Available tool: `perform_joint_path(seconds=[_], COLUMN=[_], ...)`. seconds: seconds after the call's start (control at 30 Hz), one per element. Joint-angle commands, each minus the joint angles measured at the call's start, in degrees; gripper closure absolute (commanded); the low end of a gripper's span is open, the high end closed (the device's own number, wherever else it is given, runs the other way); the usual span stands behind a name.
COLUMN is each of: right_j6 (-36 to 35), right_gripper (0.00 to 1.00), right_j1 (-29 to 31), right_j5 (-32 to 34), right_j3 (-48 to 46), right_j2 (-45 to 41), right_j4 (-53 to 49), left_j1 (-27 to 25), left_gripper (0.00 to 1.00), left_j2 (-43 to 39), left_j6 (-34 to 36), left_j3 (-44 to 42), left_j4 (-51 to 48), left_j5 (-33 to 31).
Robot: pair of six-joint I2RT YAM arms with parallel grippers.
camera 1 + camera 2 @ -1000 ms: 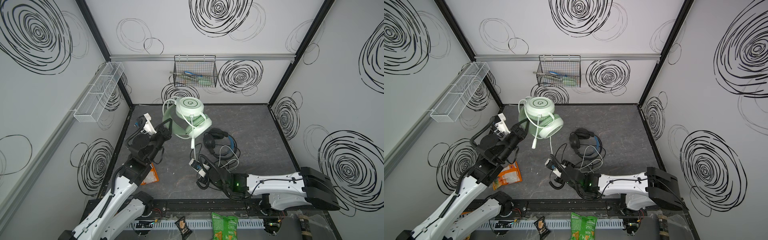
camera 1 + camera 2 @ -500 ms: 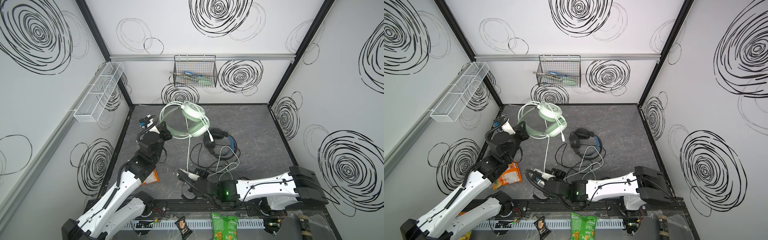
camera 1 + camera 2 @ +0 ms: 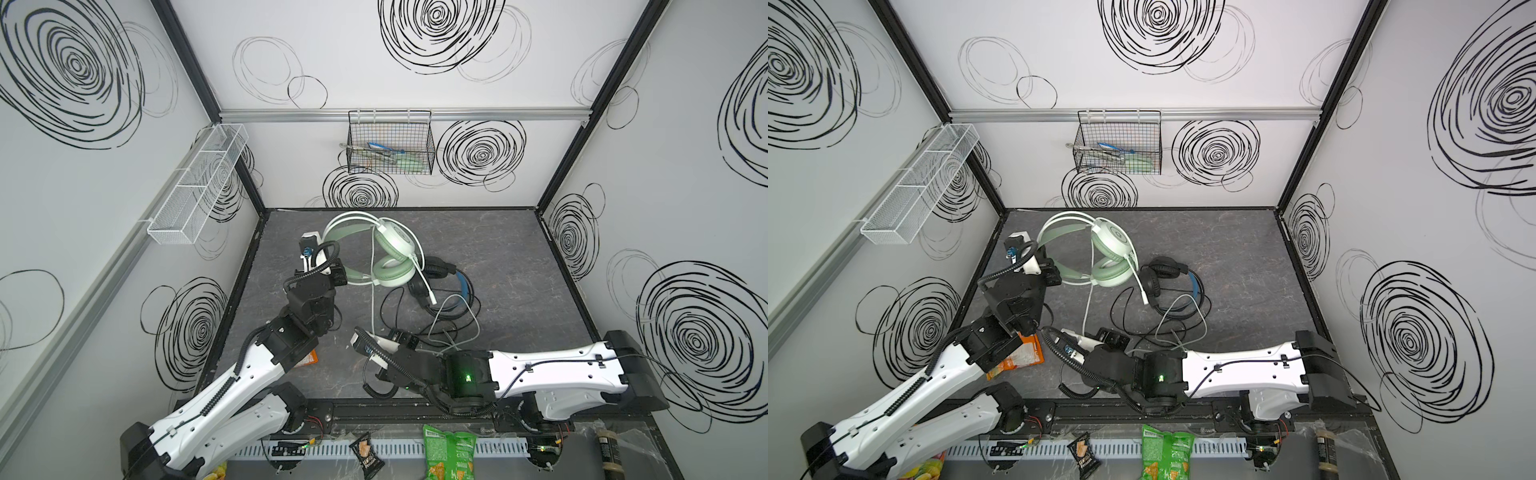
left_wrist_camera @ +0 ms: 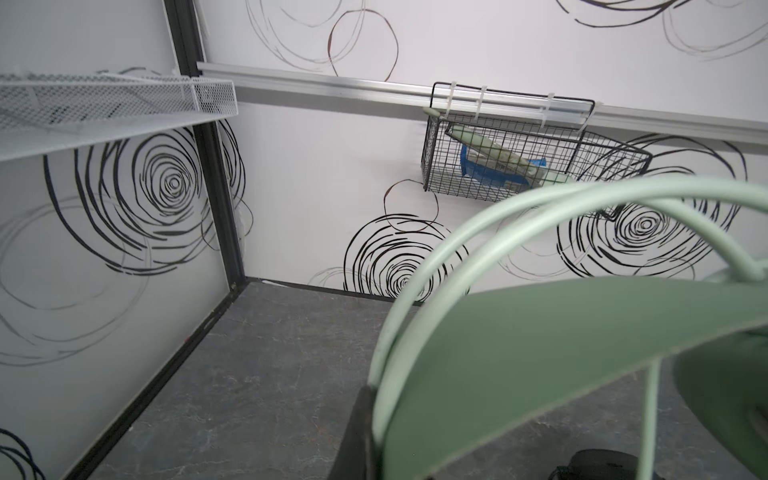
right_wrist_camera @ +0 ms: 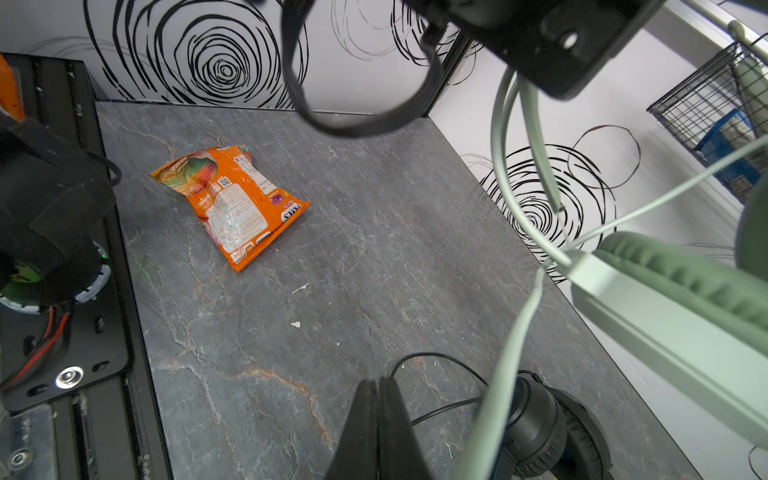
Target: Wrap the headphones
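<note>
Over the rear-left of the bench [image 3: 511, 249]: the mint-green headset [image 3: 392, 245] hangs clear of the surface. It has turned in the last second. One cup's flat face looked straight up before. Now the headband shows as an open hoop toward the left wall, with the cups toward the middle. My left arm shifted slightly toward the middle.

Black headset [image 3: 435, 271]: on the bench just beside the green cups, unmoved, its lead loose.

White cable [image 3: 372, 299]: crosses the hoop, drops to the bench by my right wrist, then lies slack, crossed with the black lead.

Left fingers [image 4: 356, 440]: clamped on the headband.

Right fingers [image 5: 360, 428]: pressed together. That arm swung out left and came back. The cable runs just beside them and none shows between them, so I cannot say they carry it.

Judgement: a part-turn at most and no coil yet. The crossed leads may snag.
</note>
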Motion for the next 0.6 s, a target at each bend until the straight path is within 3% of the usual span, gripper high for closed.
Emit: perform_joint_path(seconds=[0.0, 0.27, 0.57], right_j6=[0.76, 1.81, 0.66], right_gripper=[1.00, 1.00, 1.00], right_j1=[-0.25, -3.14, -6.22], right_j5=[-2.16, -4.29, -5.35], right_j3=[3.07, 5.49, 2.65], right_j2=[-2.07, -5.39, -9.76], right_j4=[-5.20, -11.24, -13.35], left_j1=[-1.78, -3.02, -9.82], left_gripper=[1.00, 1.00, 1.00], left_j2=[-0.11, 2.23, 4.90], left_j6=[9.32, 17.57, 30.27], left_j3=[-0.28, -0.13, -0.63], left_j4=[12.86, 12.20, 17.16], left_j5=[-8.23, -12.56, -15.71])
